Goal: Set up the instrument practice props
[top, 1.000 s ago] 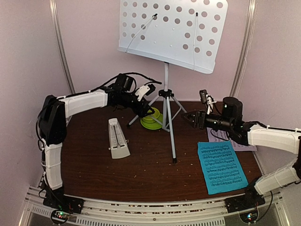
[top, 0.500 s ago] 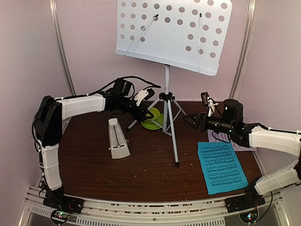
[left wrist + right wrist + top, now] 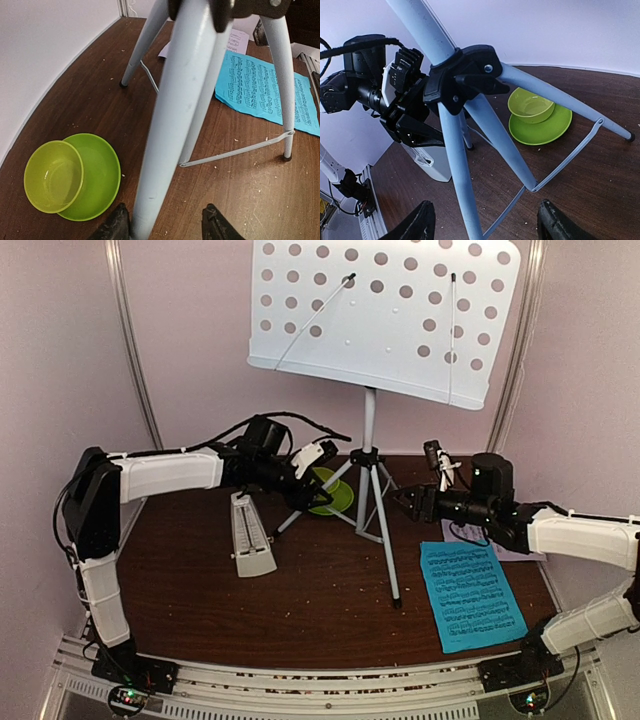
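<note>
Straddling one silver tripod leg (image 3: 175,100), the left gripper (image 3: 161,226) has its jaws apart: the leg sits by one finger with daylight on the other side, so no clamp. The right gripper (image 3: 487,225) is wide open just short of another leg. Since a second ago the pale perforated music stand (image 3: 385,315) slid toward the right gripper, and its front foot is now near the blue music sheet (image 3: 470,595). The cream pyramid metronome (image 3: 250,535) and lime-green bowl on its saucer (image 3: 52,175) haven't budged. Bare wood between metronome and front foot, wall close behind.
</note>
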{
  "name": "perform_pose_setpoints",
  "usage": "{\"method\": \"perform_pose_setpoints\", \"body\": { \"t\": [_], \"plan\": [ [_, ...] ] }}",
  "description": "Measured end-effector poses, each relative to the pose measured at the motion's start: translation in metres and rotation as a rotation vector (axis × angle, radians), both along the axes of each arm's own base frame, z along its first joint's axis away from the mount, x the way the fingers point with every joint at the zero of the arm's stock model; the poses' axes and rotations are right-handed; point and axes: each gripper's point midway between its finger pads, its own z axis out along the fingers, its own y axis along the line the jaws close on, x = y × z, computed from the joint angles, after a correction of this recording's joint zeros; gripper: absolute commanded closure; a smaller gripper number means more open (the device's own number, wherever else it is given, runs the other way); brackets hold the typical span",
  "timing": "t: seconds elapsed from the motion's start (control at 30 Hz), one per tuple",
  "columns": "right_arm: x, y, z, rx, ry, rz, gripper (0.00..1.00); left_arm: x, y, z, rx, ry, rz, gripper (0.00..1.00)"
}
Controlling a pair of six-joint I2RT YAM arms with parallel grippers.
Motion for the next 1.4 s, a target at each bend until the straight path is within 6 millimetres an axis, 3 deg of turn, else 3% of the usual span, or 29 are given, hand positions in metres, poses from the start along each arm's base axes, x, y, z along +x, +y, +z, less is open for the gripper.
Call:
{"method": "perform_pose_setpoints", "body": {
  "t": [0.13, 0.5, 0.73, 1.17, 1.4],
  "plan": [
    [-0.005, 0.007, -0.006, -0.019, 0.010, 0.012, 0.32, -0.001, -0.001, -0.001, 0.011, -0.005, 0.004, 0.50],
    [0.001, 0.012, -0.033, -0.126, 0.070, -0.033, 0.41, 0.005, 0.000, -0.003, 0.038, -0.028, 0.023, 0.68],
    [0.002, 0.015, -0.035, -0.158, 0.055, -0.028, 0.56, 0.008, 0.003, -0.006, 0.025, -0.065, 0.064, 0.80],
    [0.006, 0.029, -0.031, -0.209, 0.032, 0.019, 0.82, -0.004, 0.015, -0.006, 0.003, -0.110, 0.160, 0.99],
    [0.016, 0.037, -0.031, -0.247, 0.006, 0.042, 0.89, -0.003, 0.023, -0.006, 0.009, -0.117, 0.219, 1.00]
  ]
}}
